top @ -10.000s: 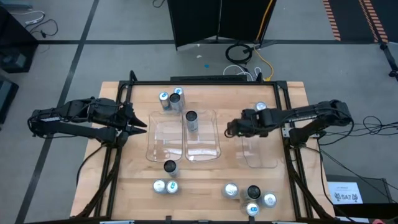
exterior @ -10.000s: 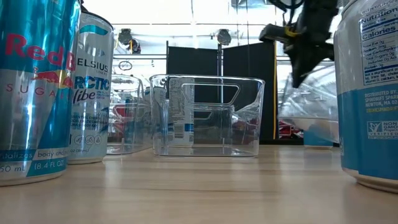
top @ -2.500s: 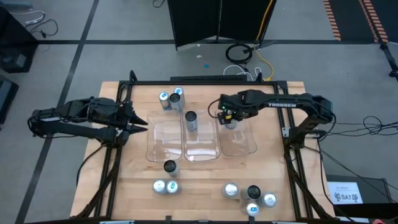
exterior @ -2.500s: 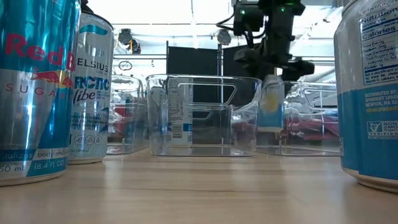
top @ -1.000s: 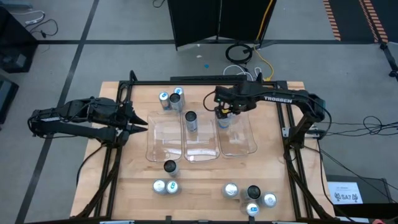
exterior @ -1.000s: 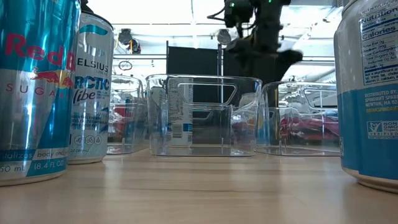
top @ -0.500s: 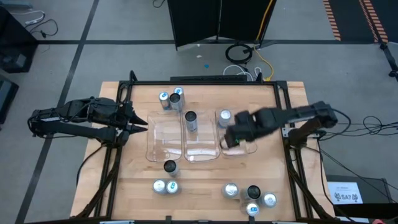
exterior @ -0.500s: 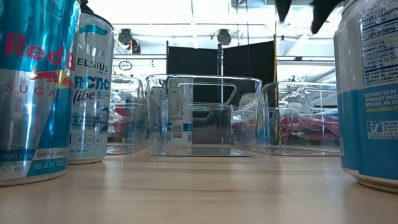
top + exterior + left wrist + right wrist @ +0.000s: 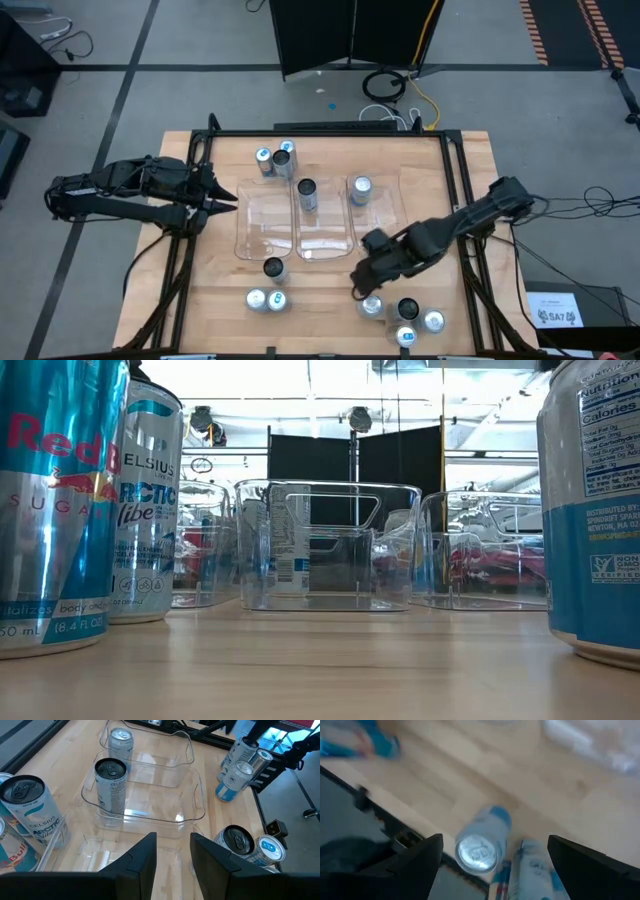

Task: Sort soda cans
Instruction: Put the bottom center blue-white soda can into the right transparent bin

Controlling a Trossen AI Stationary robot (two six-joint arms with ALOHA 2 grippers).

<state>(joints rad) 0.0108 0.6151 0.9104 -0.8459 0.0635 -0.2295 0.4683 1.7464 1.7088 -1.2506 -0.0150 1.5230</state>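
Note:
Soda cans stand in groups. Three are at the far left (image 9: 274,158), one dark-topped can (image 9: 307,190) is in the middle clear tray (image 9: 322,240), and a silver can (image 9: 361,188) is in the right tray (image 9: 385,225). More stand near the front edge (image 9: 266,298). My right gripper (image 9: 361,288) hovers open over the near-right cluster (image 9: 405,315), with a silver-topped can (image 9: 480,851) below the gap between its fingers. My left gripper (image 9: 228,201) waits open at the left tray (image 9: 260,230), holding nothing (image 9: 173,837).
A lone dark-topped can (image 9: 273,267) stands just in front of the trays. In the low view, a Red Bull can (image 9: 50,510), a Celsius can (image 9: 150,510) and another can (image 9: 595,510) loom close. A black frame rail (image 9: 330,131) runs along the table's far edge.
My right gripper has drawn away from the silver can in the right tray and swung toward the table's near edge, ending over the near-right cluster of cans. That can stays upright in the tray.

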